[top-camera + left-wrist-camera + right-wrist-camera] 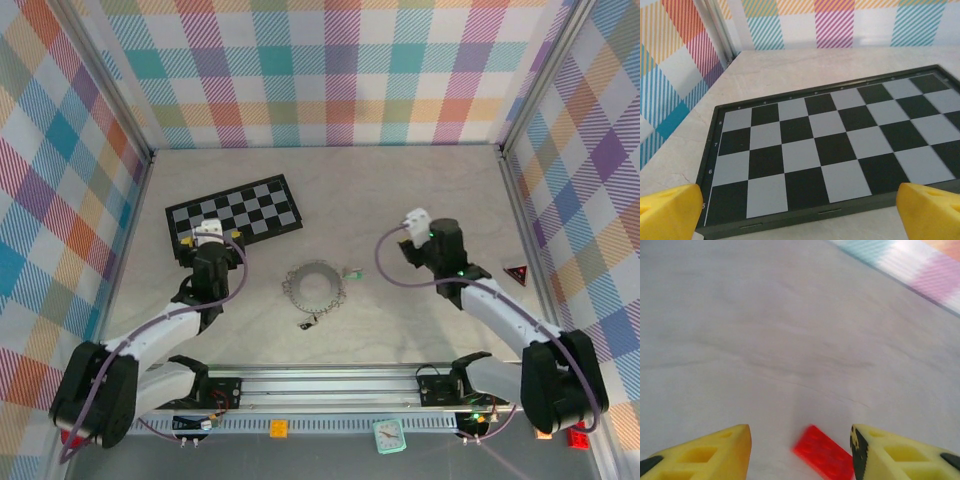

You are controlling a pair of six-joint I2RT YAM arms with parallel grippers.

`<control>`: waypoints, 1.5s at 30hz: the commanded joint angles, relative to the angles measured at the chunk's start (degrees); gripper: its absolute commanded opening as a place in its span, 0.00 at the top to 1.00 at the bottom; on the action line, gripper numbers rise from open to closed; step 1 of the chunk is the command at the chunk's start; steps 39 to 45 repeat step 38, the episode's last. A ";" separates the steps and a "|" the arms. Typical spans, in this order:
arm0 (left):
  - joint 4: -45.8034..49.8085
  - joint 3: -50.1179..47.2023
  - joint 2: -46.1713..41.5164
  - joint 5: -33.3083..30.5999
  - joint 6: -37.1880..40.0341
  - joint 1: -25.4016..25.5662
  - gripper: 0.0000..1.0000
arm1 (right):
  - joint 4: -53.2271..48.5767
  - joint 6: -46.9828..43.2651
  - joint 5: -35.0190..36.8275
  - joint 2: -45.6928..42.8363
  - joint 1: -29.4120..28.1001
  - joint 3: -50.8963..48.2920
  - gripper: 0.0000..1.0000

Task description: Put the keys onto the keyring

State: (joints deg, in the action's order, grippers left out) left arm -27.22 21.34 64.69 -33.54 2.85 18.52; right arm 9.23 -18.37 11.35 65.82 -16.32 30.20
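The left jaws are spread wide, their two yellow fingers [670,212] at the bottom corners of the left wrist view with nothing between them, hanging just off the near edge of the one chessboard [830,145]. The right jaws are spread too, both fingers [715,450] apart over bare counter [790,330], and a single flat red piece [825,454] lies on the surface between them, touching neither. From above, the one keyring [313,285] lies flat near the middle of the counter [400,180], between the two arms and apart from both. There are two keys: the green-headed key [350,272] sits at the ring's right rim and the black-headed key [308,323] at its near rim; I cannot tell whether either is threaded on. The chessboard [240,210] lies at an angle in the left half, close to the left arm [208,245] and short of the left wall. One small dark triangle [517,273] rests near the right wall, beyond the right arm [440,245]. The plaid walls [340,70] close three sides; the back strip of counter is bare.
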 commanded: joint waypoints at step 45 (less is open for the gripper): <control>-23.55 1.52 25.84 17.02 -2.80 -12.61 0.00 | 38.08 18.28 -15.72 22.16 16.45 -6.51 0.01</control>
